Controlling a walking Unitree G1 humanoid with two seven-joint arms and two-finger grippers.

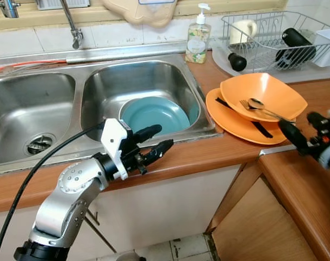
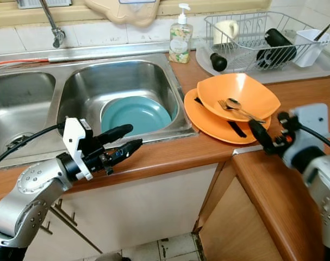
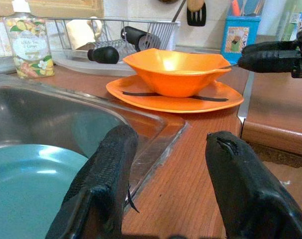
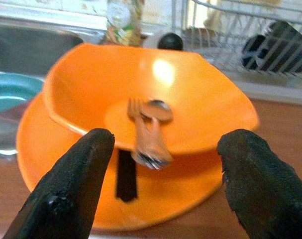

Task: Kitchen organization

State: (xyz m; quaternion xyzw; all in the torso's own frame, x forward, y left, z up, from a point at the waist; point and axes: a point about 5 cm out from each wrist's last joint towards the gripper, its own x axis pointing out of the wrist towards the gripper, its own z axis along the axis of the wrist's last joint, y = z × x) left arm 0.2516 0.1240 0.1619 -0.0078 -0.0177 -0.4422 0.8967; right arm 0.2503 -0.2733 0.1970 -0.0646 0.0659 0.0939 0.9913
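Observation:
An orange bowl (image 1: 273, 89) with a spoon (image 1: 256, 103) and a fork (image 4: 136, 114) in it sits on an orange plate (image 1: 232, 122) on the wooden counter, right of the sink. A black utensil (image 1: 260, 129) lies on the plate under the bowl. A teal dish (image 1: 154, 114) rests in the right sink basin (image 1: 99, 92). My left gripper (image 1: 162, 137) hovers open over the counter strip in front of that basin, holding nothing. My right gripper (image 2: 269, 122) is open too, just off the plate's near right rim, pointing at the bowl (image 4: 190, 84).
A soap bottle (image 1: 198, 38) stands behind the sink corner. The wire dish rack (image 1: 273, 32) at the back right holds a mug and black items. The faucet (image 1: 72, 27) hangs over the divider; the left basin (image 1: 12, 103) has a drain. Closed cupboard doors sit below the counter.

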